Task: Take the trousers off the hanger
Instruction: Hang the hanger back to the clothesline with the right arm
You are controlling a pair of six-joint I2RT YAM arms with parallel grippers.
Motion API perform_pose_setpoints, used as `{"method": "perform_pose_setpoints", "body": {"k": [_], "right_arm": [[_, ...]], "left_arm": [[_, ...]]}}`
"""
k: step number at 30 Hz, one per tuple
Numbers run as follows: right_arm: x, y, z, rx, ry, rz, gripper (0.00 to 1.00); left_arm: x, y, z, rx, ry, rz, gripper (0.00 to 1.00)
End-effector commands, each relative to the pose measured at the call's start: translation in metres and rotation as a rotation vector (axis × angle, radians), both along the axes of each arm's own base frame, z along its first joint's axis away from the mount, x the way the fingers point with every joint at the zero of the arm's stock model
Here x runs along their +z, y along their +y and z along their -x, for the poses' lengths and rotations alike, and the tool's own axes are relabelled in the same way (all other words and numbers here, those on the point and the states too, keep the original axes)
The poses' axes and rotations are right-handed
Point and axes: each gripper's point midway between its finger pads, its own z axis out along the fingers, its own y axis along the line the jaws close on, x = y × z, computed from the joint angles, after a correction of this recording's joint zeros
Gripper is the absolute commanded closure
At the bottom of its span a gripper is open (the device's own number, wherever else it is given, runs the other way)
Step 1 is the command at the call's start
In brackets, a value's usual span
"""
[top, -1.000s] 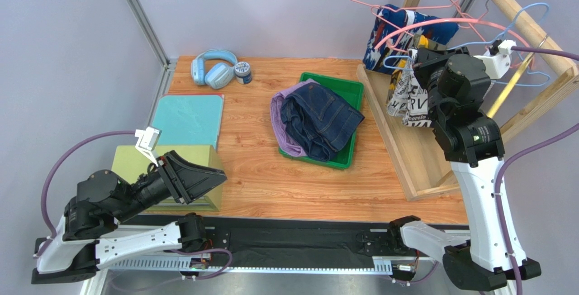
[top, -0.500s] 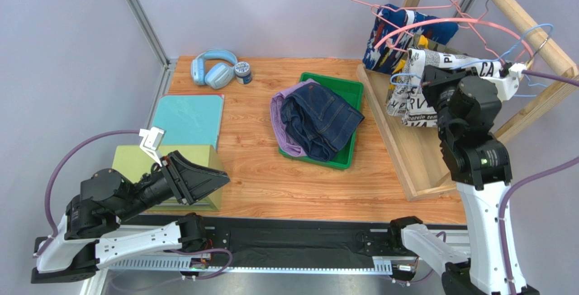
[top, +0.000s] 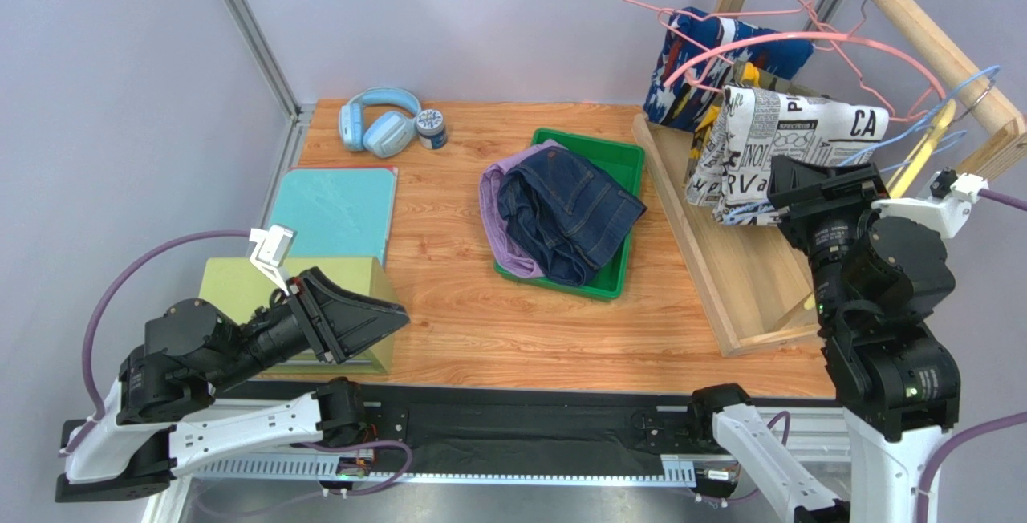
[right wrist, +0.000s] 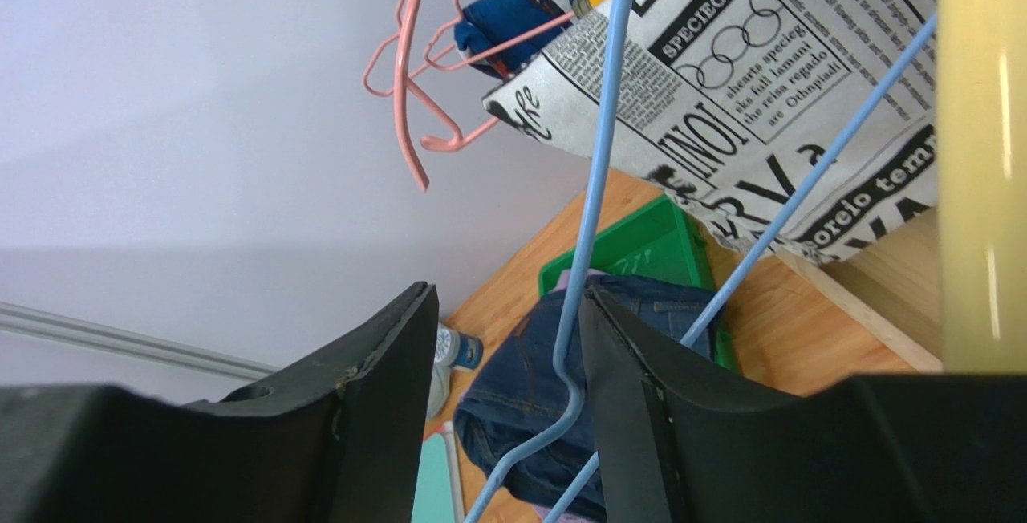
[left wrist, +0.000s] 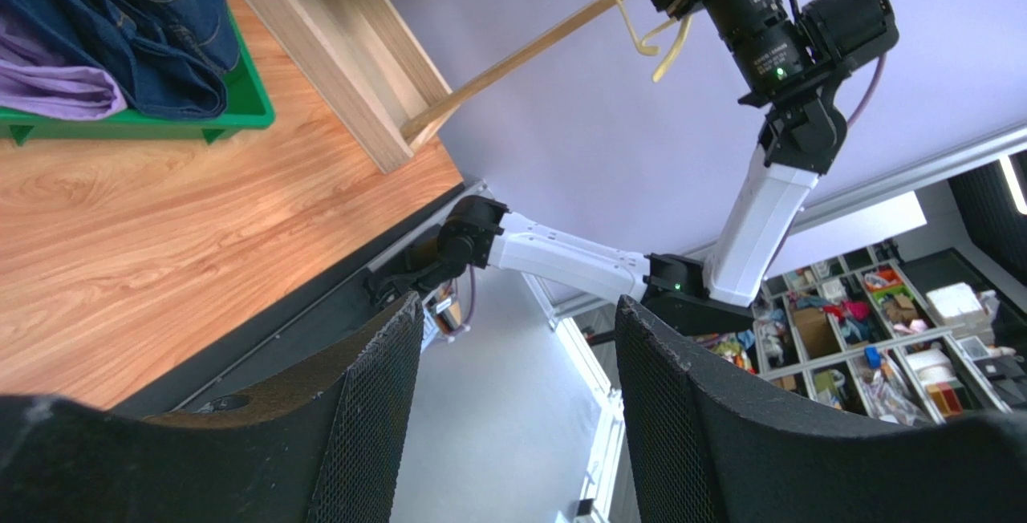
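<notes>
While the newsprint trousers (right wrist: 747, 90) hang behind the blue hanger (right wrist: 597, 174), my right hand (right wrist: 506, 301) sits half open at its wire (gripping nothing); my left hand (left wrist: 518, 307) waits open, empty.

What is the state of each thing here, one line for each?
Left tool: open, empty.
Right tool: open around blue hanger wire.
Denim trousers: off hanger, in tray, atop purple pair.
Newsprint trousers: hanging at rack.
Abstract-print trousers: hanging at rack.

Overhead rear view of table (top: 458, 307); wrist views oblique, green tray (top: 626, 160) in all three.
</notes>
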Motion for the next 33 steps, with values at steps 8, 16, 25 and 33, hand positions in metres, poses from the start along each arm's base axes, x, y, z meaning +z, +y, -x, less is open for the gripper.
{"method": "perform_pose_setpoints", "body": {"k": [8, 16, 25, 33], "right_arm": [[-0.002, -0.012, 0.063, 0.045, 0.078, 0.203, 0.24], [-0.006, -0.026, 0.081, 0.016, 0.186, 0.313, 0.13], [0.005, -0.03, 0.08, 0.01, 0.18, 0.376, 0.09], [0.054, 0.009, 0.052, 0.174, 0.037, 0.325, 0.3]], "left_arm": [[0.004, -0.011, 0.003, -0.037, -0.01, 0.024, 0.34], [0.002, -0.011, 0.005, -0.048, -0.009, 0.025, 0.34], [-0.002, -0.007, 0.003, -0.028, -0.008, 0.02, 0.34], [-0.003, -0.008, 0.002, -0.028, -0.008, 0.015, 0.34]]}}
